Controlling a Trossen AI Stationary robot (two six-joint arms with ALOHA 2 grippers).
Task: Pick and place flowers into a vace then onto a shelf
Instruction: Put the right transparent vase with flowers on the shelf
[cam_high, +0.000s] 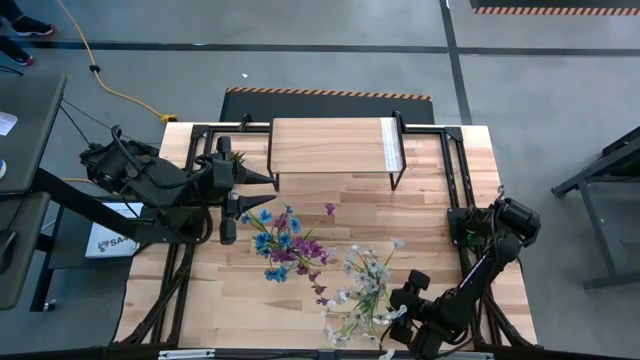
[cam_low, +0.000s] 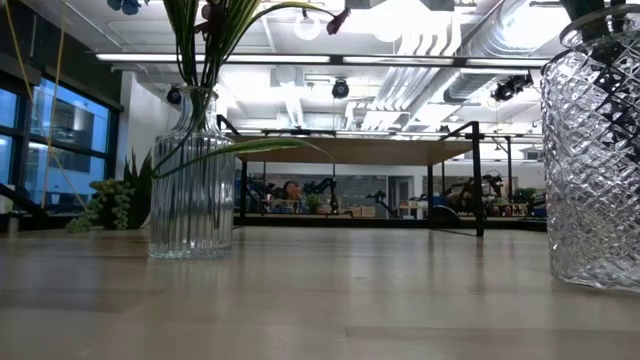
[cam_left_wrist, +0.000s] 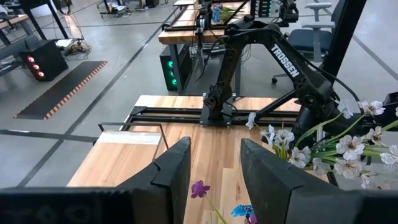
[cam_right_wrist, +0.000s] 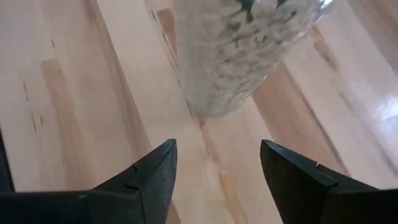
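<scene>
Glass, ribbed, the left vase (cam_low: 192, 175) holds blue-purple flowers (cam_high: 285, 245) beside the left claw (cam_high: 229, 215), jaws apart. Right claw (cam_right_wrist: 214, 177) gapes near the cut-glass vase (cam_right_wrist: 239, 50): likely heavy, slippery, fragile; grip mid-body.

Blooms hide both vases from above!

In the high view the flowers (cam_high: 290, 245) blanket their ribbed vase (cam_low: 191, 175), so it can't be seen there at all. Low view chops the blossoms off at the top edge, and the diamond-cut vase (cam_low: 598, 150) runs off the right edge. In the right wrist view it's blurred, its upper part cut away. The right end effector (cam_high: 405, 300) sits half buried under pale sprays.
</scene>
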